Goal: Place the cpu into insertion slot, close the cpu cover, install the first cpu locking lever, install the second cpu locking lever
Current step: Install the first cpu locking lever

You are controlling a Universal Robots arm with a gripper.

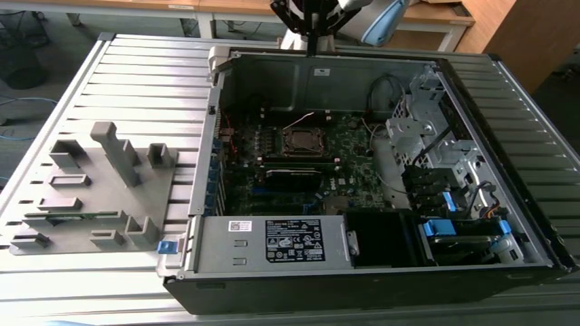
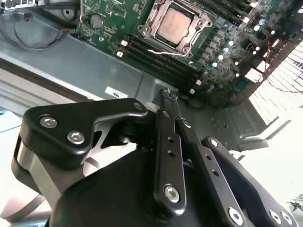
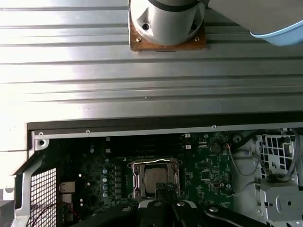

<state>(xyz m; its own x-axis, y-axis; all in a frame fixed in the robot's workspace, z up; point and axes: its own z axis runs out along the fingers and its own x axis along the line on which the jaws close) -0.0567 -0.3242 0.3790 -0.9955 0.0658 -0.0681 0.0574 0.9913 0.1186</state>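
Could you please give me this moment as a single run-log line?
cpu: seated | cpu cover: down around cpu | tool: shut, above case wall

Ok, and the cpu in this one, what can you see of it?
The cpu is a small flat square chip with a dull silver-grey metal face. It lies level in the insertion slot on the green board. The silver cpu cover looks lowered around its edges, leaving the face showing through the window. The gripper is shut and well apart from it, touching nothing of it.
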